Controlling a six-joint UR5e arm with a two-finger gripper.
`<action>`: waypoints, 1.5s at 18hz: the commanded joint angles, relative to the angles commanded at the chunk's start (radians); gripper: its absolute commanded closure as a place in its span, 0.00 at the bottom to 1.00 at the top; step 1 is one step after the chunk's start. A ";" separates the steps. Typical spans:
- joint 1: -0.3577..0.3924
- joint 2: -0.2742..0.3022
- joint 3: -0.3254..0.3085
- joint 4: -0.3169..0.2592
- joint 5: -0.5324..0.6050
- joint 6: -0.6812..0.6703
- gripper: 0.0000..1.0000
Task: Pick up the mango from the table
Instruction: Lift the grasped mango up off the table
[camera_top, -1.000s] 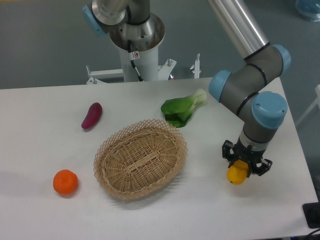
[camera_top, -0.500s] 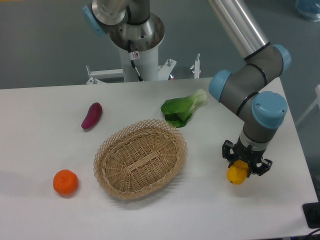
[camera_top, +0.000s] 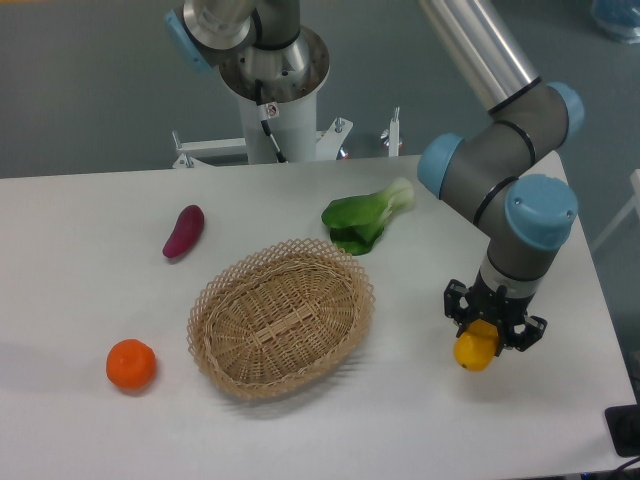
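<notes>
Here the whole matter turns on the mango (camera_top: 474, 350) hanging directly beneath the hand (camera_top: 492, 322), not off to any side of it; the arm reaches down over the tabletop (camera_top: 80, 300) at about four o'clock from the woven basket (camera_top: 281, 316), and the yellow fruit pokes out under the black fingers, toward seven o'clock of the wrist; the fingers stand close on either side of the fruit and appear closed onto it, though the contact itself is partly hidden by the hand's own body; only the lower, rounded end of the mango shows, so its long axis cannot be read with certainty; it seems to run upward into the hand with a slight lean; its underside hangs clear of the tabletop, though the shadow beneath it is small and tight; judged from this, the grasp looks made and the straight lift has begun, with no sideways correction needed; the risk would be the smooth skin slipping between narrow fingers; the leafy green (camera_top: 366, 220) lies at about eleven o'clock from the hand, well apart, and the purple vegetable (camera_top: 184, 231) and the round orange fruit (camera_top: 131, 364) sit far across the basket.
</notes>
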 joint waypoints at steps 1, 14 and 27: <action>-0.005 0.006 0.000 0.000 -0.006 -0.012 0.40; -0.008 0.046 -0.012 -0.049 0.023 0.141 0.40; 0.009 0.055 -0.006 -0.041 0.174 0.216 0.39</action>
